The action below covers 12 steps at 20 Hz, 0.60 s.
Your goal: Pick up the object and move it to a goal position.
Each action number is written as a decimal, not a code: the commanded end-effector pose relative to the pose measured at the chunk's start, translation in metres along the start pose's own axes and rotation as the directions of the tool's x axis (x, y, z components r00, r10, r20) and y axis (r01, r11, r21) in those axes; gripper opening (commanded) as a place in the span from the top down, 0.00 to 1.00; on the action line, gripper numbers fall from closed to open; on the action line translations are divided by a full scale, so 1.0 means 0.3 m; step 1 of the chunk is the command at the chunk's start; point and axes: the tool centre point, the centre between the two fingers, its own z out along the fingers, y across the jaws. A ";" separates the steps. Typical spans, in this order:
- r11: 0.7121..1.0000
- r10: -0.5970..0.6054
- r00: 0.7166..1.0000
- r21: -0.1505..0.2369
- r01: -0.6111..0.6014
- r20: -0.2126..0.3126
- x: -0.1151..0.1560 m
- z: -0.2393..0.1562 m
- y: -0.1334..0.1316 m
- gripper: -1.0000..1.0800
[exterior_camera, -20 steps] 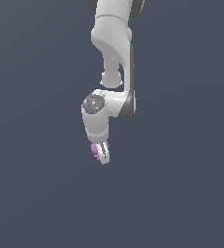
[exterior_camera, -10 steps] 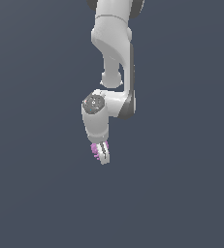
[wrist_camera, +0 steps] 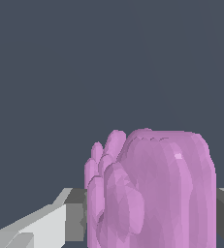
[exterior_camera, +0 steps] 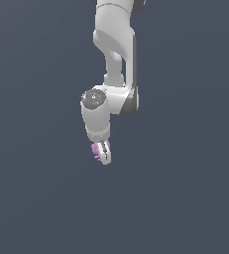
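I see gripper [exterior_camera: 103, 153] clamped on the object [exterior_camera: 95, 151] | object: pink-purple, lumpy, ridged lobes, rounded top, sits between the grey finger pads [wrist_camera: 75, 222] | arm: smooth white shell, pointing down

White jointed robot arm [exterior_camera: 115, 59]: upper links cut off by the top edge of the exterior view; base out of sight.

White two-fingered gripper [exterior_camera: 103, 153]: fingertips too small in the exterior view to separate; in the wrist view only grey pads [wrist_camera: 75, 218] and a white finger corner show, the rest cropped.

Pink-purple lumpy object [wrist_camera: 152, 191]: lower part cropped in the wrist view; mostly hidden behind the gripper in the exterior view, shape unreadable.
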 end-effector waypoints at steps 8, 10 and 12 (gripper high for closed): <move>1.000 0.001 1.000 0.001 -0.001 0.000 0.025 -0.274 0.040 1.00; 1.000 0.001 1.000 0.001 -0.001 0.000 0.033 -0.353 0.051 1.00; 1.000 0.002 1.000 0.001 -0.002 0.000 0.041 -0.434 0.062 1.00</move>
